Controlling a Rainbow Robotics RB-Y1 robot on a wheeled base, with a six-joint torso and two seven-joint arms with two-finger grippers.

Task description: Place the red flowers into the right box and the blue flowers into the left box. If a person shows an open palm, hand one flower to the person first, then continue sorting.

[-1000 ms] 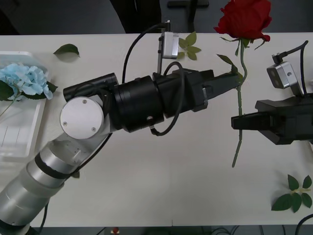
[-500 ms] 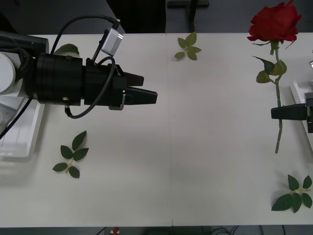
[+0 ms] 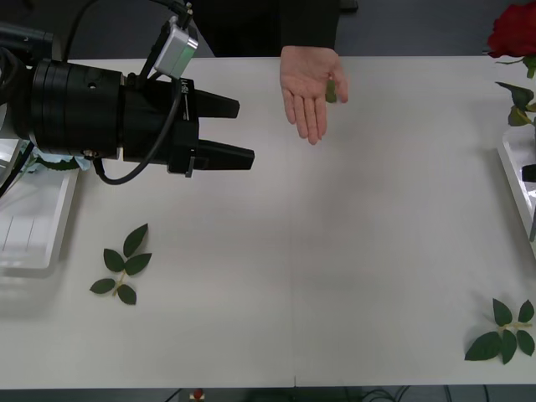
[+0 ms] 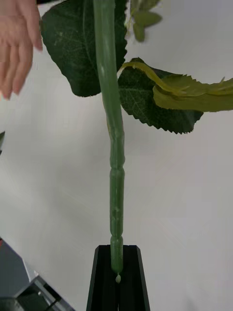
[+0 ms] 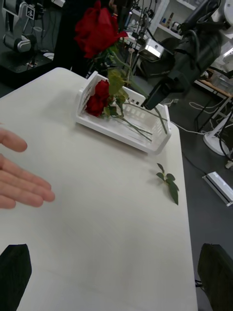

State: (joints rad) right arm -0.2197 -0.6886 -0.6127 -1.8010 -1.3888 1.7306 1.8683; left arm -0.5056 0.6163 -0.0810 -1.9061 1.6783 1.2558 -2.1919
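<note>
Our left gripper [image 3: 234, 131] hangs over the table [image 3: 335, 251] with its two black fingers spread wide apart and nothing between them; the left box [image 3: 33, 226] lies behind it, with a bit of blue flower [image 3: 46, 159] peeking out under the arm. Ahead of the open jaws, a little to one side, a person's hand [image 3: 310, 84] reaches over the far edge of the table, palm up and fingers spread, well apart from our fingertips. Our right gripper [image 4: 117, 272] has its jaws closed on the lower end of a red rose [image 5: 99, 29] stem, which runs straight out from between the black fingers past its large green leaves. The rose slants towards the table's far edge, its bloom out past the right box [image 5: 121, 129], where two more red roses [image 5: 97, 99] lie with stems pointing along the tray. Loose leaf sprigs [image 3: 121, 264] rest on the table below our left gripper, and another sprig [image 3: 505, 331] lies beside the right box.
</note>
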